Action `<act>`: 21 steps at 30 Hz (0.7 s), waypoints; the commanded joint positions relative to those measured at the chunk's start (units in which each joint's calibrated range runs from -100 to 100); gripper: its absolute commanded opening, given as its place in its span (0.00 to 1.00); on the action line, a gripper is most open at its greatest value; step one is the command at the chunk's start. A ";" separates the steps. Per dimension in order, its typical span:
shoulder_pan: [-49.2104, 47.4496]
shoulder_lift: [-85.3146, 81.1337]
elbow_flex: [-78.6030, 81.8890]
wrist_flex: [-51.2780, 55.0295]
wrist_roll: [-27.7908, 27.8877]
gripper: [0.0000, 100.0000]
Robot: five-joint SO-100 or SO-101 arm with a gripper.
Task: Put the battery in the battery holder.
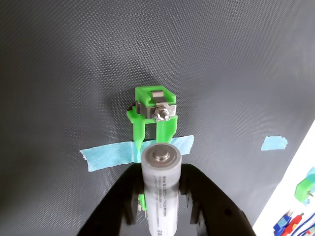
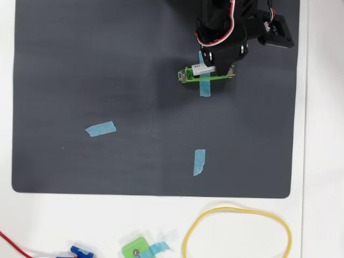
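Note:
In the wrist view the white-silver battery (image 1: pixel 161 189) stands out between my black gripper (image 1: pixel 162 196) fingers, which are shut on it, its end with the raised metal nub facing the camera. Just beyond it lies the bright-green battery holder (image 1: pixel 153 112), its far end with a silver screw and clip in sight, its near part hidden behind the battery. A blue tape strip (image 1: pixel 110 155) crosses the holder. From overhead, the battery (image 2: pixel 202 68) hangs over the left half of the holder (image 2: pixel 189 76) under my gripper (image 2: pixel 212 63). Whether the battery touches the holder I cannot tell.
The dark mat (image 2: pixel 107 64) carries two loose blue tape pieces (image 2: pixel 100 128) (image 2: pixel 199 162). On the white table below it lie a yellow loop (image 2: pixel 236 231), a small green square piece with blue tape (image 2: pixel 137 249) and red wire with blue connectors (image 2: pixel 80 251).

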 commanded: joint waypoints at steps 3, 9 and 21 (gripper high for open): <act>0.88 0.23 -1.95 -1.18 -0.27 0.00; 0.88 2.53 -1.86 -4.85 -0.16 0.00; 2.85 5.60 -2.30 -6.25 -0.22 0.00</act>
